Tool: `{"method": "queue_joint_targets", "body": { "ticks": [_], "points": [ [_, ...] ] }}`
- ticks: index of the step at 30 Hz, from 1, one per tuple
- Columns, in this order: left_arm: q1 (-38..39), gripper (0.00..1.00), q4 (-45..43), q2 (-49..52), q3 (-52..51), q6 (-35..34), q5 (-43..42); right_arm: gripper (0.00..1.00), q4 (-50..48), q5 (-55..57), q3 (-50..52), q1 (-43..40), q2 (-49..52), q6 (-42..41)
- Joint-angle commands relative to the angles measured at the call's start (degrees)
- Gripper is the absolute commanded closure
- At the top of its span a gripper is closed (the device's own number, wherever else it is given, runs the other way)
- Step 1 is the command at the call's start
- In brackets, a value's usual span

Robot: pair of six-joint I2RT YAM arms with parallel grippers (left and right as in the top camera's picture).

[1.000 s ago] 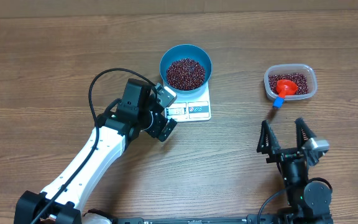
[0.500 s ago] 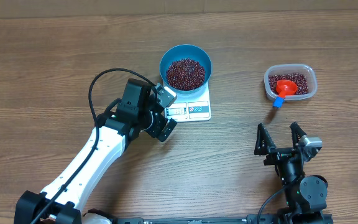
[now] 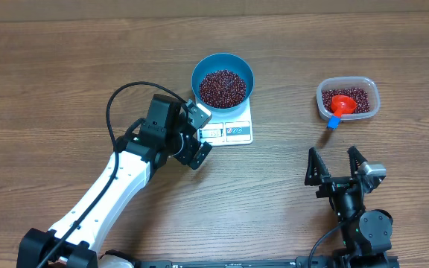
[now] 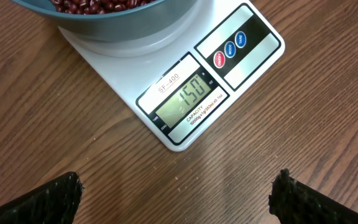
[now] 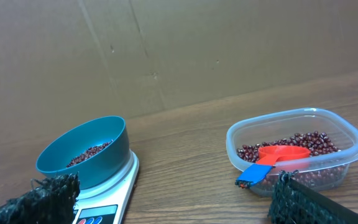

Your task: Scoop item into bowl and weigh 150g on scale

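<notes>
The blue bowl (image 3: 223, 65) stands on the white scale (image 3: 233, 132) and holds a heap of dark red beans (image 3: 223, 87). In the left wrist view the scale's display (image 4: 188, 102) reads 150. My left gripper (image 3: 202, 134) hovers open just left of the scale's display end, and in its own view (image 4: 176, 186) only bare wood lies between the fingers. My right gripper (image 3: 332, 152) stands open and empty near the front right, well short of the tub. From the right wrist, the gripper (image 5: 173, 186) faces the gap between the bowl (image 5: 86, 155) and the tub.
A clear plastic tub (image 3: 371, 85) at the right holds more beans and a red scoop with a blue handle (image 3: 340, 106), the handle hanging over the near rim. The tub (image 5: 347, 134) and scoop (image 5: 278, 155) show again from the right wrist. A cardboard wall backs the table.
The right gripper drew back toward the table's front edge and slightly left, then stopped. The left arm, bowl and scale have not moved.
</notes>
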State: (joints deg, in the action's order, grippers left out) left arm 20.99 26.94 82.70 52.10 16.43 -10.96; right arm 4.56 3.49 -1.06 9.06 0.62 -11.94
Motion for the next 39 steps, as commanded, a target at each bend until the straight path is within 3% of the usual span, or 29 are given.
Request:
{"method": "queue_joint_targets", "body": {
  "ticks": [1,9,18,23,30,36,39],
  "points": [
    [0.02,0.00,-0.20,0.46,-0.31,-0.35,-0.63,0.00,-0.20,0.74,0.61,0.31,-0.46,-0.02],
    [0.02,0.00,0.02,-0.59,-0.33,-0.33,-0.52,0.00,-0.20,0.74,0.61,0.31,-0.46,-0.02],
    [-2.80,0.00,0.00,-21.27,-5.55,-0.35,-0.50,0.00,-0.20,0.74,0.61,0.31,-0.46,-0.02],
    [-6.43,0.00,-0.55,-37.16,-18.18,3.52,4.44,0.00,-0.17,0.74,0.61,0.31,-0.46,-0.02],
    [-10.54,0.00,13.73,-53.48,-22.97,3.98,7.43,0.00,-0.20,0.74,0.61,0.31,-0.46,-0.02],
    [-11.76,0.01,17.49,-58.60,-22.97,3.96,7.37,0.00,-0.20,0.74,0.61,0.31,-0.46,-0.02],
    [-11.76,0.00,11.96,-59.28,-23.63,5.86,7.52,0.00,-0.20,0.74,0.61,0.31,-0.46,-0.02]
  ]
}}
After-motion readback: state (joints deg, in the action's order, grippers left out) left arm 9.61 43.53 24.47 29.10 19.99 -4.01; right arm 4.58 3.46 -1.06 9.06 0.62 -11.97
